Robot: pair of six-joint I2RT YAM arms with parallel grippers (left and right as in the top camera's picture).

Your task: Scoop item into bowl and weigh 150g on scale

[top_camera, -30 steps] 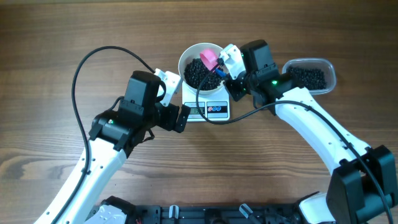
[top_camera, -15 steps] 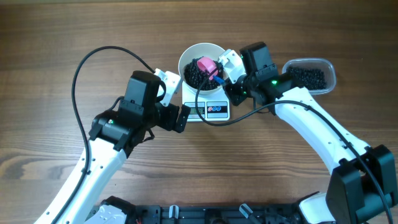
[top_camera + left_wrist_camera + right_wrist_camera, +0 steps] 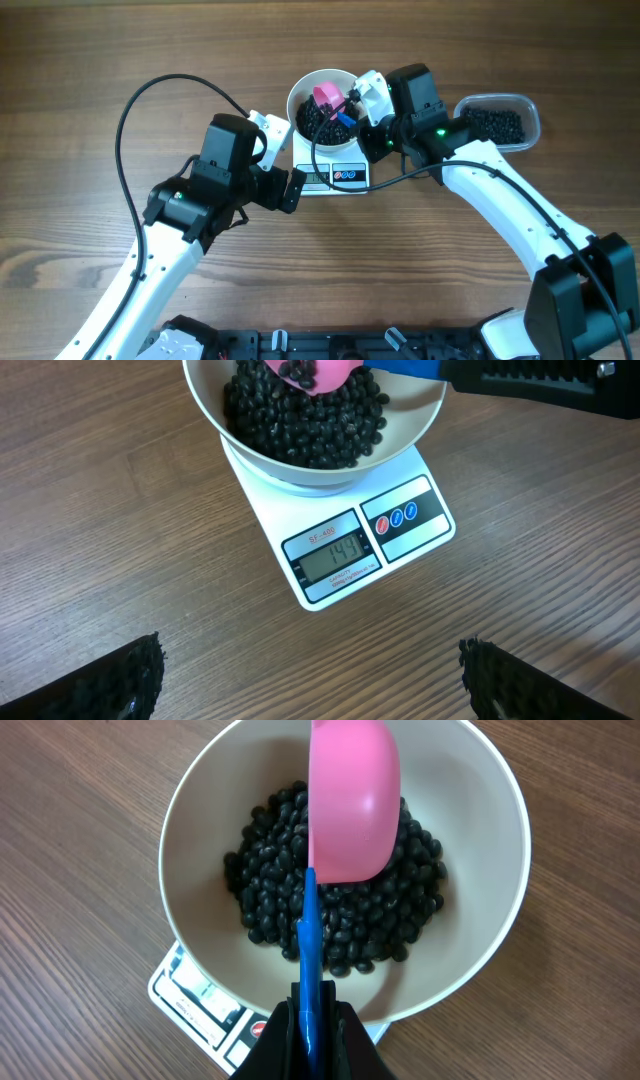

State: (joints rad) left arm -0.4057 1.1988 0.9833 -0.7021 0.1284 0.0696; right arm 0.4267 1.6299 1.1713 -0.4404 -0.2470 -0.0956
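Overhead, scoop (image 3: pixel 325 95) within bowl (image 3: pixel 292 100) rim, scale (image 3: pixel 336 178) beneath

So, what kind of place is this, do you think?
Probably a robot test bench, not a real kitchen: a wooden table, two robot arms, and a kitchen scale carrying a bowl of black beans.

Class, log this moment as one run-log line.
right tool shut on scoop, over bowl | beans in bowl, bowl on scale | left tool open, empty

The pink scoop (image 3: pixel 324 95) has shifted slightly within the bowl (image 3: pixel 300 88), apparently tipping further over.
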